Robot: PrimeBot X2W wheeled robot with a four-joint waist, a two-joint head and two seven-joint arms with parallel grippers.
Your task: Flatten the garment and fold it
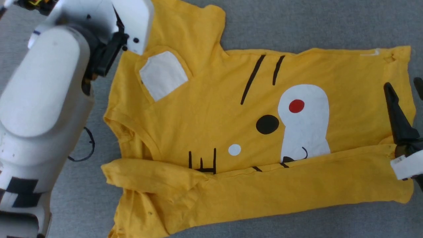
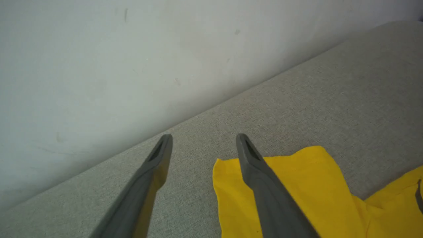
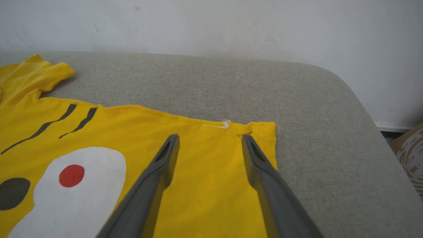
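At the far left of the head view we note the pale left forearm (image 1: pixel 43 86) over the grey cushion (image 1: pixel 297 23). In the left wrist view the left gripper (image 2: pixel 205 137) has its fingers spread and empty. It points over the far sleeve (image 2: pixel 297 185) toward the wall (image 2: pixel 99 66). Neither finger touches the cloth.

The garment (image 1: pixel 231 109) lies sideways on the cushion, print up, with the neck opening (image 1: pixel 163 79) at the left and the hem at the right. The body is spread largely flat, with light creasing near the collar. The near long edge (image 1: pixel 297 185) is turned over onto the print and covers the lower part of the face. The near sleeve (image 1: pixel 145 172) lies folded in with it. The far sleeve sticks out unfolded.

At the right, the right gripper (image 1: pixel 408 109) stands spread and empty at the hem. In its wrist view the fingers point toward the far hem corner (image 3: pixel 261 129).

Our finding is that flattening is done and the first lengthwise fold is in place. The far side, the far sleeve and the crosswise folds are outstanding, so roughly a third appears complete.
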